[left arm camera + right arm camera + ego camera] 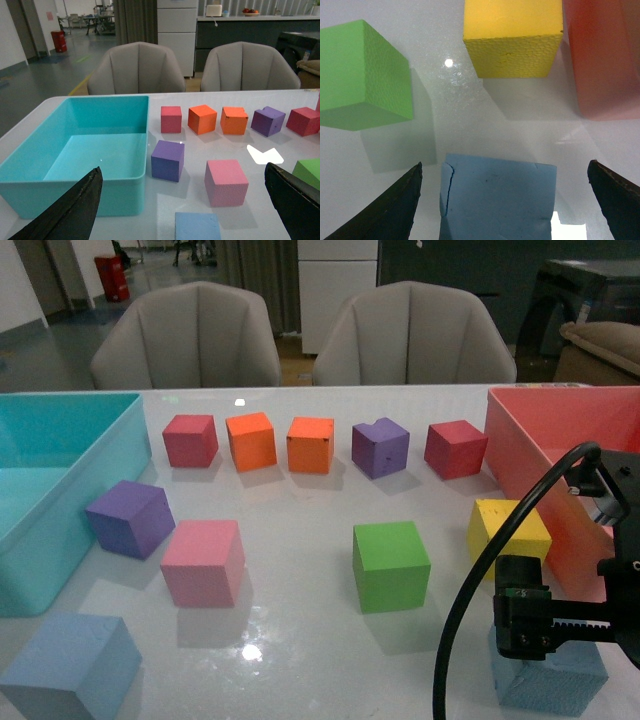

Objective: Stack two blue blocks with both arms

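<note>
A blue block (496,196) lies centred inside the wide-open right end effector (504,207), touching neither side

I see the left blue block (70,665) resting flat at the near left of the counter (300,660). The right blue block (497,197) lies well apart at the near right, matte and pale, with a small crack by one edge.

Three cameras, one table (300,530)
Front view faces the far chairs (190,335); left wrist view, near left, shares its teal bin (75,192) and cube row (234,120); right wrist view looks down closely on green cube (365,75) and yellow cube (512,37).
</note>
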Robot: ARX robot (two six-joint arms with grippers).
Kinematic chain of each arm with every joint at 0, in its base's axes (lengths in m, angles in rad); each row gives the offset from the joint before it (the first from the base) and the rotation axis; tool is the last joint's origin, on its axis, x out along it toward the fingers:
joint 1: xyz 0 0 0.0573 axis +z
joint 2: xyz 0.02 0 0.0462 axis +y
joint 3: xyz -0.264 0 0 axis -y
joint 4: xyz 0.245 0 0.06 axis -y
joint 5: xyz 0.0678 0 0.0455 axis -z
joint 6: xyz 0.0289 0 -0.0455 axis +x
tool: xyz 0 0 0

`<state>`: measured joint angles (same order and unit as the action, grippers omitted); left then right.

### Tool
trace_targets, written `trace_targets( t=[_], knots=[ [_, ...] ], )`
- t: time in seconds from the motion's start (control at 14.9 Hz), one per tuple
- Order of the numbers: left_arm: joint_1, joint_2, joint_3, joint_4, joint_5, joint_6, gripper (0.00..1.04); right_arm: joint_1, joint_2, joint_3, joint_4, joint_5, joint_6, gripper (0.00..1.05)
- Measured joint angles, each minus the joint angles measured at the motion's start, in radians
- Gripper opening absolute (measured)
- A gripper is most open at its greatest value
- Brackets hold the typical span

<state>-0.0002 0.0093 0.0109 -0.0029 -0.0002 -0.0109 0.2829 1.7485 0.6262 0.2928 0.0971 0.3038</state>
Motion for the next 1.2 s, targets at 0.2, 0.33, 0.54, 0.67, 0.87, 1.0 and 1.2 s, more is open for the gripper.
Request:
trace_targets(
  t=[0.2,0.33,0.54,0.67,0.87,1.0,1.2],
  knots=[
    [0.000,0.000,0.000,0.000,0.000,0.000,0.98,0.027,0.049,0.030,0.012,-0.003,0.045,0.98],
    [0.000,0.000,0.000,0.000,0.000,0.000,0.98,0.033,0.085,0.031,0.029,-0.003,0.060,0.98],
    [0.000,0.000,0.000,0.000,0.000,0.000,0.98,0.032,0.127,0.023,0.064,0.003,0.071,0.98],
    [0.000,0.000,0.000,0.000,0.000,0.000,0.98,0.032,0.149,0.003,0.084,0.004,0.072,0.98],
    [0.000,0.000,0.000,0.000,0.000,0.000,0.98,0.038,0.148,-0.021,0.098,0.014,0.074,0.86],
    [0.000,0.000,0.000,0.000,0.000,0.000,0.98,0.041,0.112,-0.038,0.085,0.014,0.074,0.65],
    [0.000,0.000,0.000,0.000,0.000,0.000,0.98,0.048,-0.014,-0.039,0.035,0.015,0.074,0.49]
  ],
)
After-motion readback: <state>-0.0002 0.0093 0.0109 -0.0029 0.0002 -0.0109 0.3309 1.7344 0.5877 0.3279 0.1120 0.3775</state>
